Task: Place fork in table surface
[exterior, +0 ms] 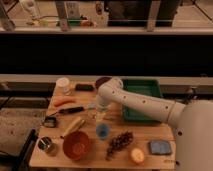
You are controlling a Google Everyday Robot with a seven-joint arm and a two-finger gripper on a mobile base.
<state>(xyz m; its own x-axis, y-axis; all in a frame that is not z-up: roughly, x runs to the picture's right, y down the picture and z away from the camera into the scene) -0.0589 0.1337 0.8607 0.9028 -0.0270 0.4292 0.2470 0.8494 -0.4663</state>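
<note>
The table surface [150, 132] is a light-brown wooden top crowded with objects. My white arm reaches from the lower right across the green tray [145, 90]. It bends down at the wrist near the table's middle. My gripper [98, 110] hangs low over the wood, just right of the tip of the black-handled knife [74, 110] and behind the blue cup [102, 131]. I cannot make out the thin grey fork; it may be hidden at the gripper.
A white cup [63, 85], a black block [84, 87] and a dark bowl [102, 80] stand at the back. A carrot [65, 101], banana [74, 125], orange bowl [76, 145], metal can [46, 145], grapes [120, 141], a round fruit [137, 156] and a blue sponge [160, 147] fill the front.
</note>
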